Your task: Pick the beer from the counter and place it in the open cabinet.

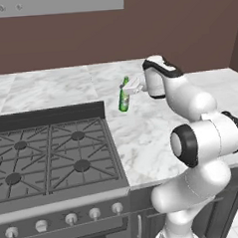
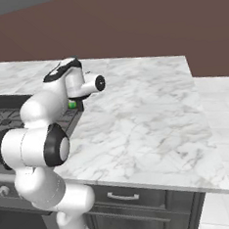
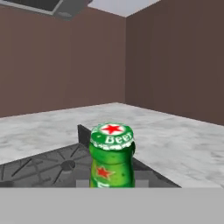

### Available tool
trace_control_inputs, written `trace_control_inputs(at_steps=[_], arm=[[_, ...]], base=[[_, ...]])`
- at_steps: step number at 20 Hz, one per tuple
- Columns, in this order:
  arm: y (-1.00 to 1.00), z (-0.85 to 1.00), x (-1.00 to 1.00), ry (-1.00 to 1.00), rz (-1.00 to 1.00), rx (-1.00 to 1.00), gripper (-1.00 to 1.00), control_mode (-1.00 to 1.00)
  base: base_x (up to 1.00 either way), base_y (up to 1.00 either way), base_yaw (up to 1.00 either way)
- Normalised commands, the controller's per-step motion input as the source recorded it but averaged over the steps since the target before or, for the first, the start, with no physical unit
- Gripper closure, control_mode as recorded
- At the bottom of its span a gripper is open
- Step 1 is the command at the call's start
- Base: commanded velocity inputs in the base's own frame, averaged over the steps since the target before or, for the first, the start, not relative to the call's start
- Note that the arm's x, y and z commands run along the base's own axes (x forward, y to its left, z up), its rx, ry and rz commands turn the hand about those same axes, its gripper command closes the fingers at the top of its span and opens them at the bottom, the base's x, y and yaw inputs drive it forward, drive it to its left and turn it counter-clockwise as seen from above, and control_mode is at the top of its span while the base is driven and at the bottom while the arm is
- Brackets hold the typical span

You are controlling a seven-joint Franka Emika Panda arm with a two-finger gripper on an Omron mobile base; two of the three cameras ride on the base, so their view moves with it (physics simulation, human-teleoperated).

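Observation:
The beer (image 1: 123, 97) is a small green bottle with a pale label, tilted a little, just right of the stove's back corner over the white marble counter (image 1: 142, 134). My gripper (image 1: 126, 89) reaches in from the right and is shut on the beer near its neck. In the hand view the beer (image 3: 112, 162) stands between my two fingertips (image 3: 82, 182), its cap printed with a red star. In the right base view the hand hides all but a green sliver of the beer (image 2: 72, 104). The cabinet is under the counter.
A black gas stove (image 1: 53, 155) with iron grates lies left of the bottle, knobs along its front. A light grey hood (image 1: 54, 4) hangs above it. Brown walls close the back and right. The counter (image 2: 146, 113) stretches wide to the right.

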Motion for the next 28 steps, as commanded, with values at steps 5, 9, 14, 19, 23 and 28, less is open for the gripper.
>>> trace_control_inputs(at_steps=[5, 9, 14, 19, 23, 28], arm=[[0.08, 0.70, -0.07, -0.09, -0.05, 0.00, 1.00, -1.00], [0.00, 0.12, -0.01, -0.02, 0.00, 0.00, 1.00, -1.00], [0.00, 0.00, 0.00, 0.00, 0.00, 0.00, 1.00, 1.00], [0.00, 0.00, 0.00, 0.00, 0.00, 0.00, 1.00, 1.00], [0.00, 0.00, 0.00, 0.00, 0.00, 0.00, 1.00, 1.00], [0.00, 0.00, 0.00, 0.00, 0.00, 0.00, 1.00, 1.00]], base=[[0.00, 0.00, 0.00], [0.00, 0.00, 0.00], [-0.40, 0.07, 0.01], [-0.84, 0.05, 0.00], [-0.66, 0.00, -0.08], [-0.23, 0.00, -0.39]])
